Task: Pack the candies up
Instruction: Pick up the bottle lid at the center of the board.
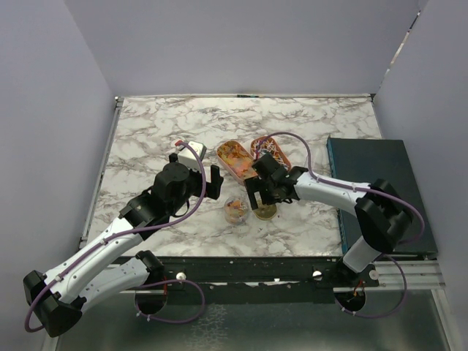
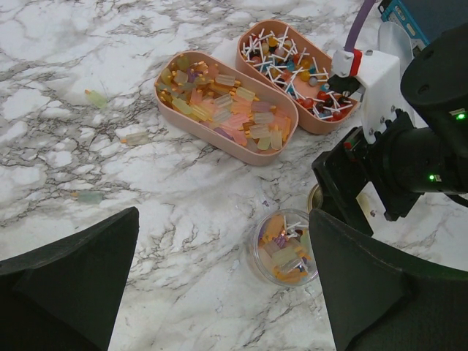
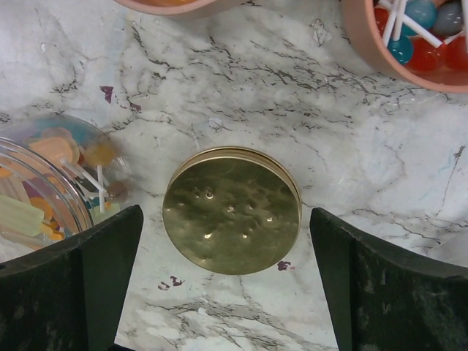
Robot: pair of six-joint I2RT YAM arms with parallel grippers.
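Our right claw [image 3: 234, 292] hangs wide open and empty over the gold lid [image 3: 232, 210], which lies flat on the marble table [image 3: 314, 131]. We judge the lid comes next: drop straight, fingers astride its rim, low enough to catch so thin an edge. The jar [image 3: 40, 183], just beside one finger, could get knocked. Candies [image 2: 285, 248] sit in that jar; more lie in two trays [image 2: 219, 144], a few loose. Our left claw [image 2: 223, 241] hovers open nearby.
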